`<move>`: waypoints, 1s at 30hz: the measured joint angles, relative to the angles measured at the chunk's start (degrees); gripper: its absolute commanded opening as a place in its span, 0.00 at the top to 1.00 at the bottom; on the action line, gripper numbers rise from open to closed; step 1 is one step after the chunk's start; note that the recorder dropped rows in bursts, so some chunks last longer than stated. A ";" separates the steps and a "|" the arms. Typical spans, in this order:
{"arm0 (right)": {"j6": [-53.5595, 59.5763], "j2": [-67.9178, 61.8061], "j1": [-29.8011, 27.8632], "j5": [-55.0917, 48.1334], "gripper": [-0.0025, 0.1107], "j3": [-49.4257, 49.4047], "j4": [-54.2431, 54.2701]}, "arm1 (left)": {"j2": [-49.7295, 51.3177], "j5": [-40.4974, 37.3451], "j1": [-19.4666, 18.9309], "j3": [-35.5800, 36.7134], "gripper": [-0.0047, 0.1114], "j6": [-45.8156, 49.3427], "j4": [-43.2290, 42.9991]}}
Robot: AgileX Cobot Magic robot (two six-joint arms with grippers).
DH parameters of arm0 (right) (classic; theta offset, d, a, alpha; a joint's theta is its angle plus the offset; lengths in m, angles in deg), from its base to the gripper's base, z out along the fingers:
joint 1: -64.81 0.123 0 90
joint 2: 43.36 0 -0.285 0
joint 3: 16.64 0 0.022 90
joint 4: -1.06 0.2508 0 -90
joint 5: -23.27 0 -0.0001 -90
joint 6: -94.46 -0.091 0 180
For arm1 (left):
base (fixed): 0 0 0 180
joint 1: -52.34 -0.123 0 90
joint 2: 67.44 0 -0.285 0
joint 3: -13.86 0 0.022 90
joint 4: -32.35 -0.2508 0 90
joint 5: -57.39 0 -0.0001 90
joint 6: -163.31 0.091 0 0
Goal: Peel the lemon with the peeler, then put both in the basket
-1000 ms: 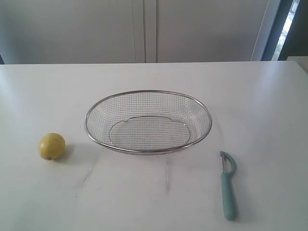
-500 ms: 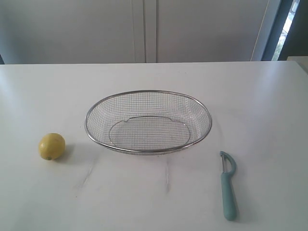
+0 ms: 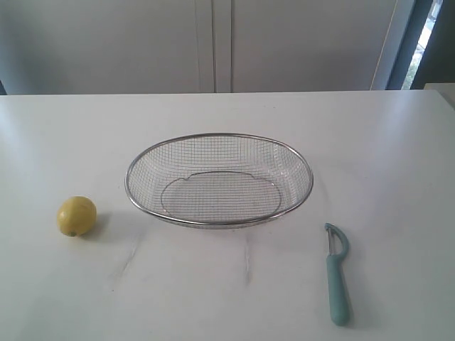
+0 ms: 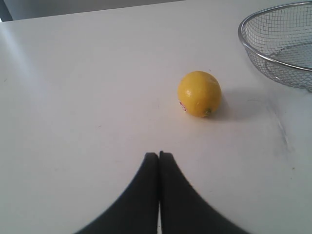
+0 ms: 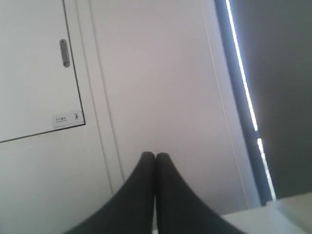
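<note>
The yellow lemon rests on the white table left of the wire-mesh basket. A teal peeler lies at the front right, head toward the basket. Neither gripper shows in the exterior view. In the left wrist view my left gripper is shut and empty, a short way from the lemon, with the basket's rim beyond. My right gripper is shut with nothing in it, facing the wall rather than the table.
The white table stretches wide around the basket. White cabinet doors stand behind it. A door with a handle and a bright window strip fill the right wrist view.
</note>
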 measured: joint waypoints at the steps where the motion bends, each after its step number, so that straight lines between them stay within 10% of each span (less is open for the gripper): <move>1: 0.00 0.00 0.00 -1.67 0.98 0.44 2.13 | 0.00 0.00 0.00 0.00 0.96 0.00 0.00; 30: 9.84 -42.01 0.00 -44.31 0.98 28.43 2.89 | 0.00 0.00 0.00 0.00 0.96 0.00 0.00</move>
